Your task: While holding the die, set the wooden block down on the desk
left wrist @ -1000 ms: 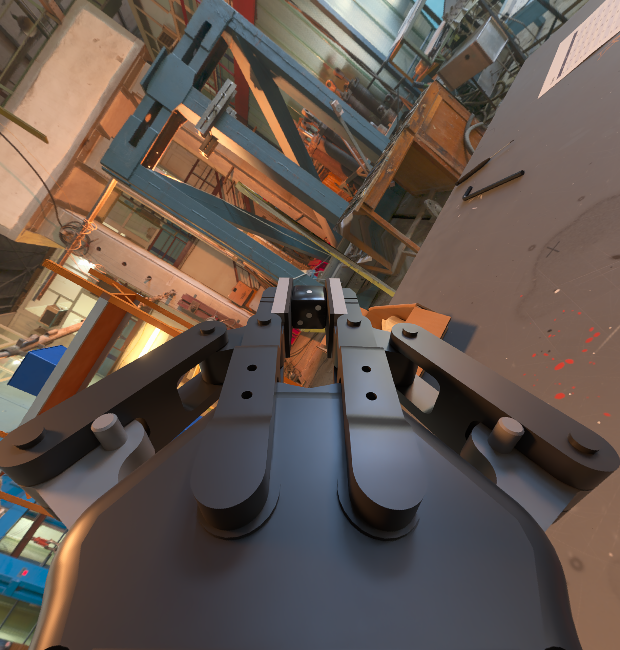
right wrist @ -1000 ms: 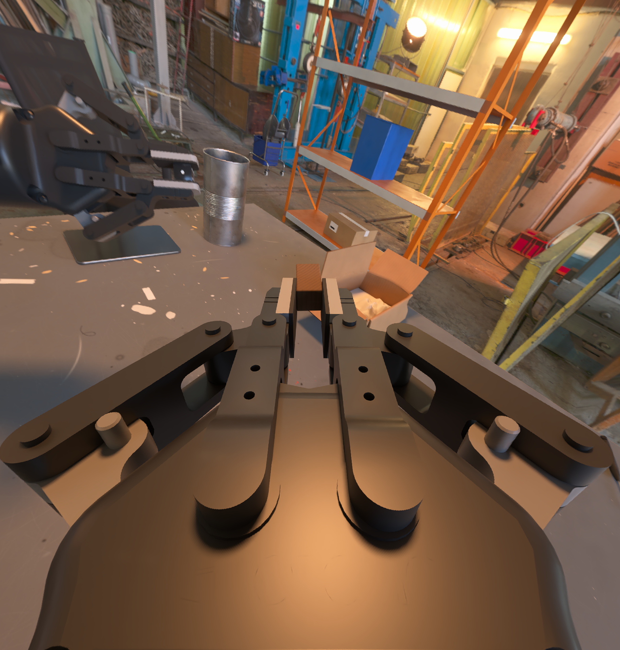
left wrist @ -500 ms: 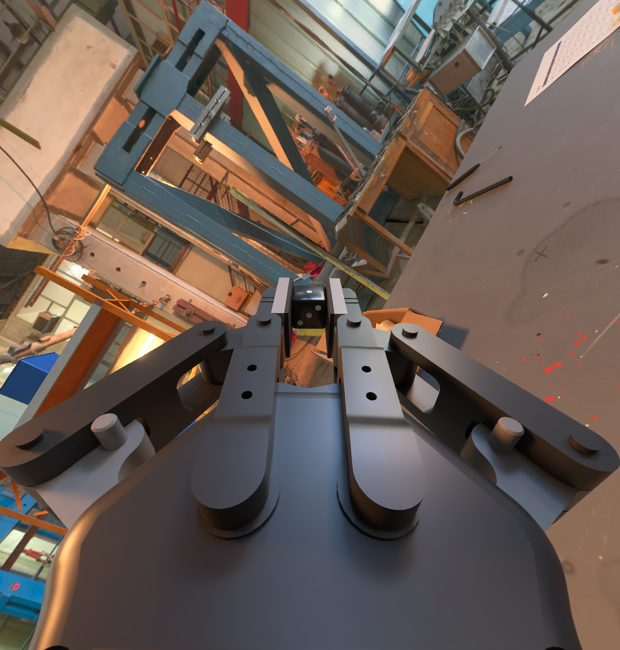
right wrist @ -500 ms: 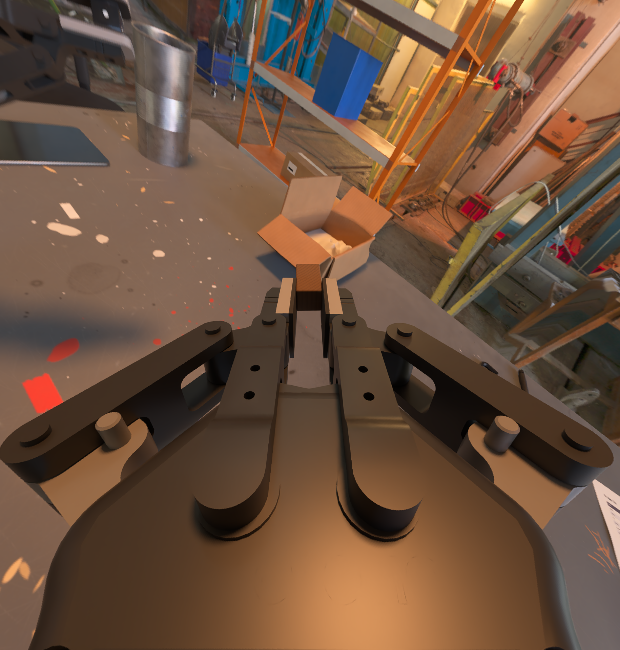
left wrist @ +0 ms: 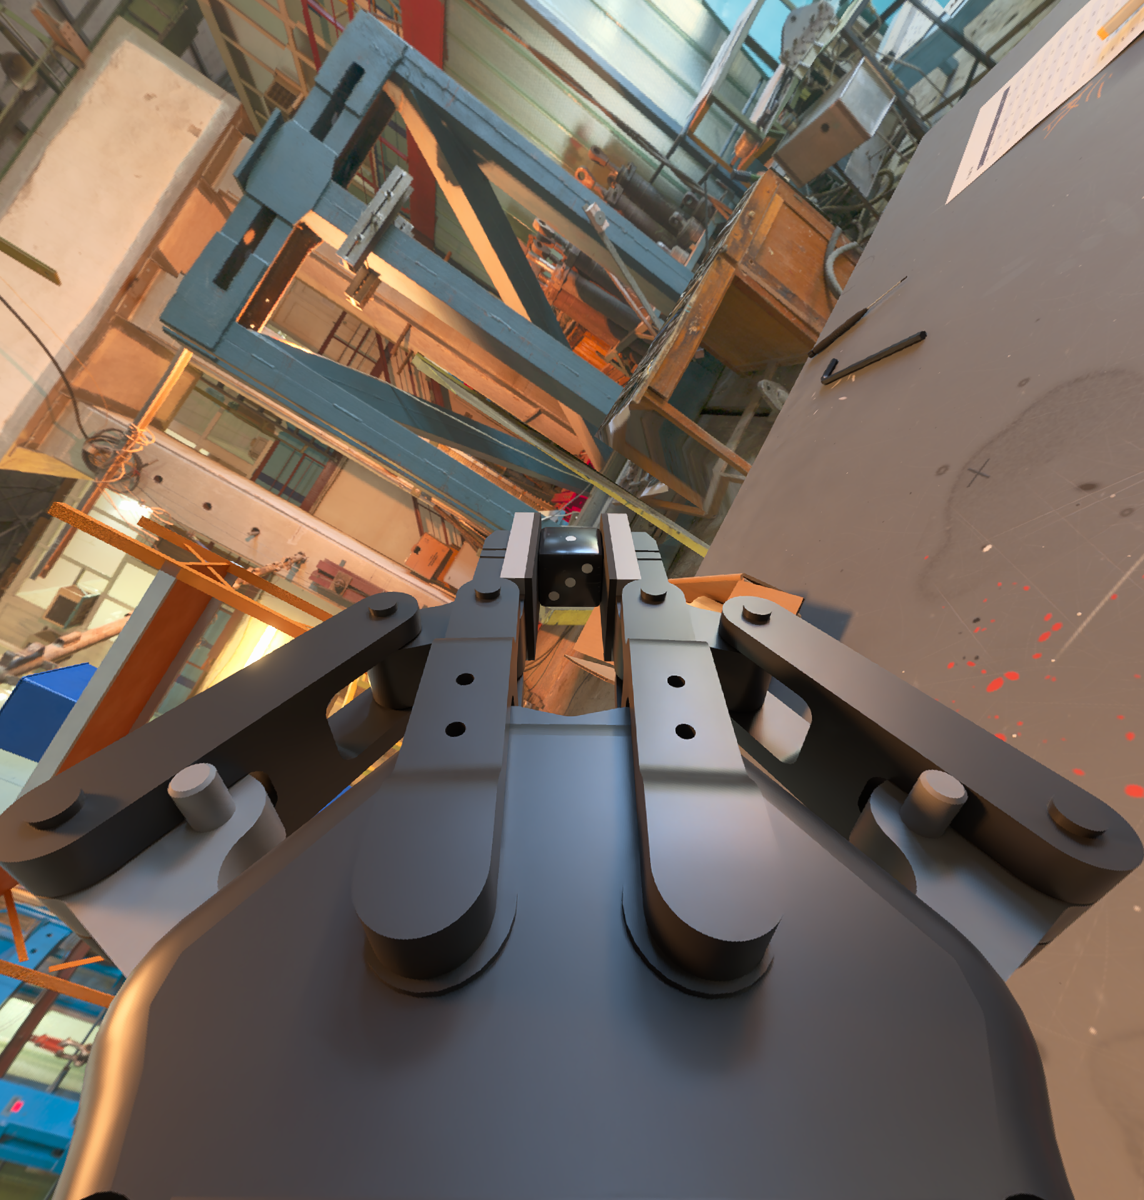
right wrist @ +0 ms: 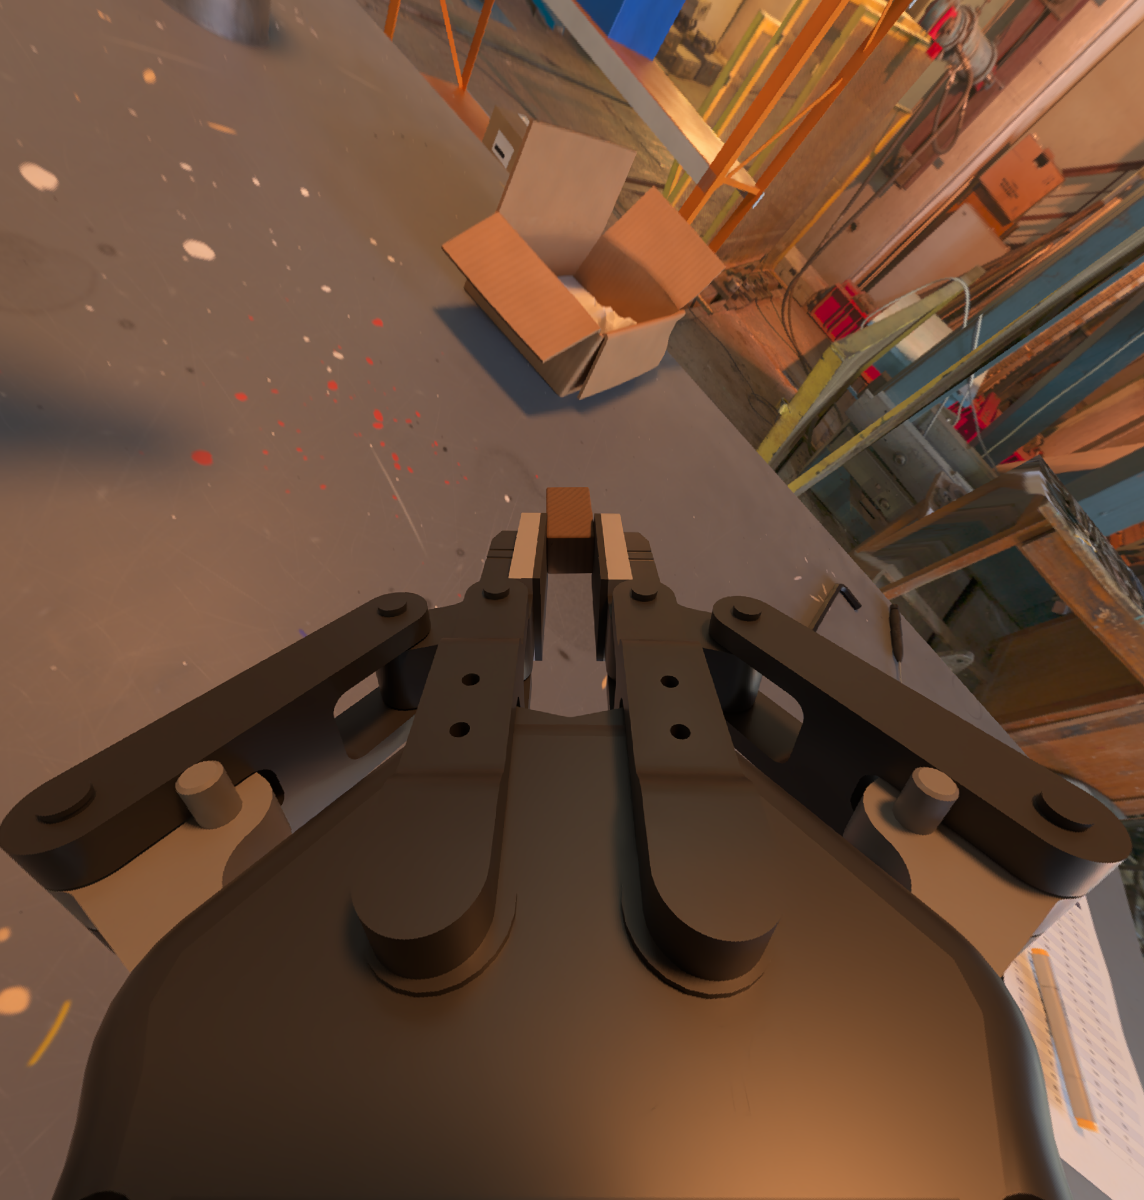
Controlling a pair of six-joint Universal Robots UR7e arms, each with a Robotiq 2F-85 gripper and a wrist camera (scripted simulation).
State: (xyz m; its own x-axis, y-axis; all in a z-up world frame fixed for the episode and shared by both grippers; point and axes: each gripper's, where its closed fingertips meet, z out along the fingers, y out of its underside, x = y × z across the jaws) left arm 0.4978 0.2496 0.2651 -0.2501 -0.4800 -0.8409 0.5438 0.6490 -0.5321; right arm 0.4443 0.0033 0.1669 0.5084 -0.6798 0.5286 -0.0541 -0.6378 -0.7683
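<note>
My left gripper (left wrist: 568, 552) is shut on a black die (left wrist: 569, 566) with white pips, held in the air beside the grey desk (left wrist: 985, 493), which fills the right of the left wrist view. My right gripper (right wrist: 569, 545) is shut on a small brown wooden block (right wrist: 568, 513), which sticks out past the fingertips. It points down at the grey desk (right wrist: 186, 558), with the block above the surface near the desk's right edge. I cannot tell whether the block touches the desk.
An open cardboard box (right wrist: 576, 279) stands on the desk ahead of the block. A black hex key (right wrist: 832, 600) and a thin dark tool (right wrist: 894, 633) lie near the right edge; both also show in the left wrist view (left wrist: 871, 357). A printed sheet (right wrist: 1089, 1065) lies at lower right.
My right gripper has tilted down toward the desk with the block; the other gripper and all but the base of the metal can have left its view. The left gripper holds the die almost still.
</note>
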